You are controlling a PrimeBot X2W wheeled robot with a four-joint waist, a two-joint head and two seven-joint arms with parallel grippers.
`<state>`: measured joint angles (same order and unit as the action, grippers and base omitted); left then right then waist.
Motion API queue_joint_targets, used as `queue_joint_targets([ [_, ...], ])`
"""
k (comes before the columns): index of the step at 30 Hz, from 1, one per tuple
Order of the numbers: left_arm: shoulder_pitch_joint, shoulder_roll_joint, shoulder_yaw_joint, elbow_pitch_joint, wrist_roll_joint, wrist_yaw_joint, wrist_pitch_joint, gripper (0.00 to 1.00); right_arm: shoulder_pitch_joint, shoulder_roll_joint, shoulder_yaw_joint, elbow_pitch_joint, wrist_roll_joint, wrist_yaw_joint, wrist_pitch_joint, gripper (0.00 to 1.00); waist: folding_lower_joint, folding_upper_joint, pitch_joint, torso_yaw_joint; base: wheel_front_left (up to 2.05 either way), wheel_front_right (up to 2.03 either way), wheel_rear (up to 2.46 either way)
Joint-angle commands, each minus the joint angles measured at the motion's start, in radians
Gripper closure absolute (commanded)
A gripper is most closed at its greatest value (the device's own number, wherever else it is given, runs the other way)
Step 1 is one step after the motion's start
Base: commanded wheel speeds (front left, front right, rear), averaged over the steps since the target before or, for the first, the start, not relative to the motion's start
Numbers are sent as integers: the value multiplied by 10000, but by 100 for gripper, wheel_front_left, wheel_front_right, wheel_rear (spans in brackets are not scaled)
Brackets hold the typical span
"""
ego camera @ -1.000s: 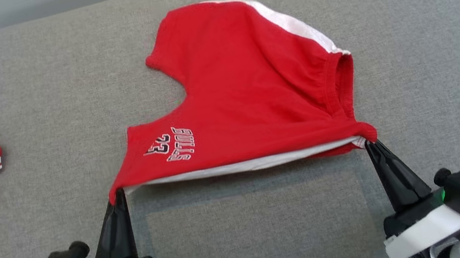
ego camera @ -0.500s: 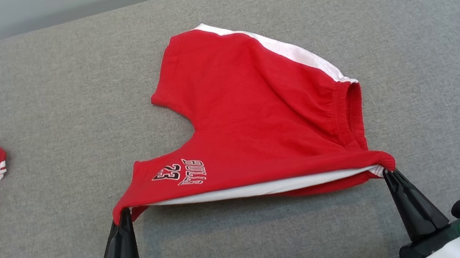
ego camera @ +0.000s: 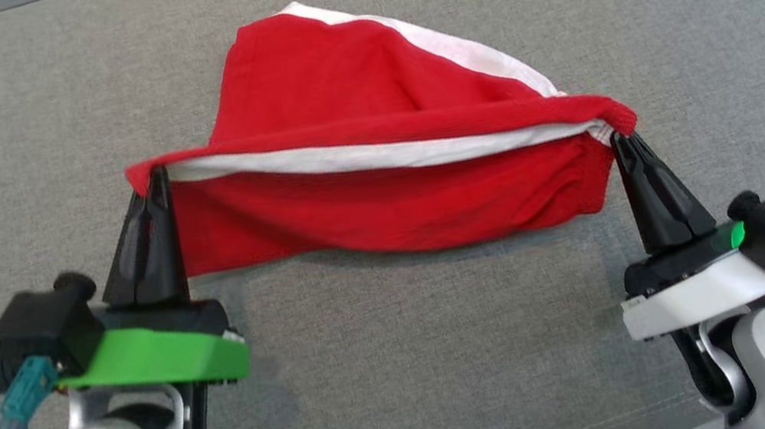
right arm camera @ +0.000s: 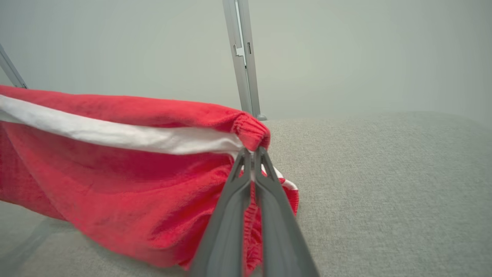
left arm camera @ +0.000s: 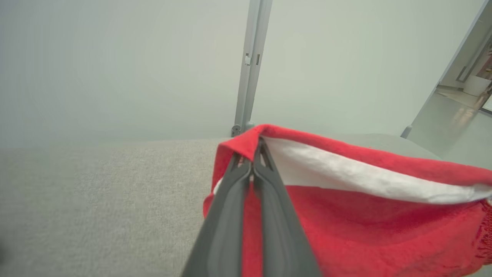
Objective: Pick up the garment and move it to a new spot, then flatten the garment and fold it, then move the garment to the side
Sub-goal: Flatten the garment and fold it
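Head view: red knit garment with white stripe (ego camera: 389, 205), near edge raised, far part resting on grey fabric surface (ego camera: 408, 365). Left gripper (ego camera: 155, 176), right gripper (ego camera: 617, 138): each clamped shut on one corner. Judged: fold beginning; moving aside undone.

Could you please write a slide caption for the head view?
Left gripper and right gripper, each shut on a corner, stretch red shorts over a grey fabric surface.
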<state>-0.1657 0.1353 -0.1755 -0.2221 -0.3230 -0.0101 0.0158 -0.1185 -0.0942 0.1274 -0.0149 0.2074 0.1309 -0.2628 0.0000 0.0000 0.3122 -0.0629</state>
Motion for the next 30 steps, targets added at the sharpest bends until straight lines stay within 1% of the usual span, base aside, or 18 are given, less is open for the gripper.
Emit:
queue_joint_targets([
  [1,-715,72,-27,354,6,-138,-20,100,-471,50,-38,188,-4,-3,-40,100,0,0,589,-220,0,0,0],
  [8,-3568,25,-191,2592,-67,-629,-128,100,-2264,276,-106,1398,122,-3,-40,100,0,0,1424,-493,0,0,0],
  [13,-5273,1,-407,4528,20,-844,-376,100,-3184,371,-100,2048,133,-3,-40,100,0,0,1862,-675,0,0,0],
  [19,-6896,0,-666,6925,102,-1023,-926,100,-3932,419,-81,2655,268,-3,-40,100,0,0,2220,-899,0,0,0],
  [25,-8007,-82,-830,9030,15,-1118,-1706,100,-4283,424,226,3205,770,-3,-40,100,0,0,2310,-1033,0,0,0],
  [26,-8141,-91,-861,9295,-14,-1122,-1849,95,-4330,425,283,3238,823,-3,-40,100,0,0,2312,-1046,0,0,0],
  [27,-8247,-102,-875,9528,-59,-1132,-1994,58,-4354,425,331,3252,876,-3,-40,100,0,0,2306,-1056,0,0,0],
  [28,-8354,-111,-901,9747,-101,-1137,-2106,0,-4359,424,356,3258,898,-3,-40,85,0,0,2303,-1060,0,0,0],
  [29,-8408,-132,-951,9945,-136,-1154,-2212,0,-4316,424,381,3255,931,-3,-40,62,0,0,2283,-1056,0,0,0],
  [30,-8437,-141,-999,10085,-140,-1171,-2329,0,-4233,425,408,3239,954,-3,-40,44,0,0,2256,-1048,0,0,0],
])
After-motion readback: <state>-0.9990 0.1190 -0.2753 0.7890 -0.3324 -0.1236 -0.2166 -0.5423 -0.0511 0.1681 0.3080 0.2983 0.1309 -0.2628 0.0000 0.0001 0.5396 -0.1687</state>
